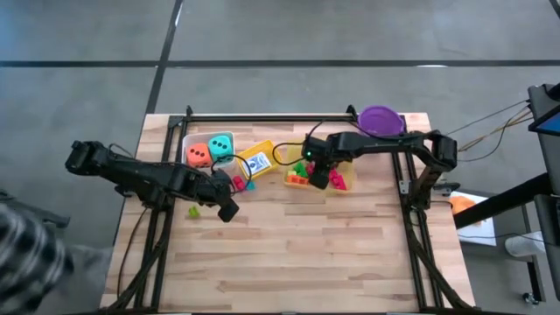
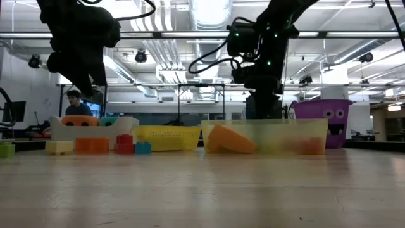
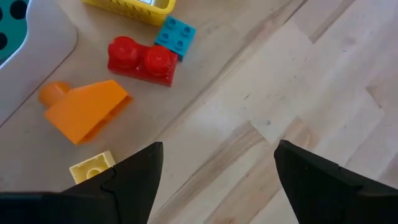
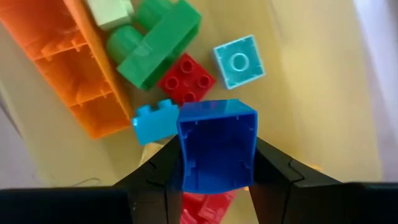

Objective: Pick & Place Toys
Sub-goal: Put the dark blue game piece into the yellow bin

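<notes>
Now my right gripper (image 4: 217, 171) clamps a hollow blue plastic brick (image 4: 217, 146) above the clear plastic bin (image 2: 266, 136); next, release. My left gripper (image 3: 217, 180) waits open.

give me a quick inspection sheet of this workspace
surface: wooden table, bare toward the front
job's things: blue brick in the right tool; red brick, orange piece loose; dice in clear bin
clutter: purple bucket, yellow bin with bricks
grippers: left tool open over bare wood; right tool shut on the blue brick, above the yellow bin
cables: black cable by the right arm
surroundings: person seated behind
</notes>
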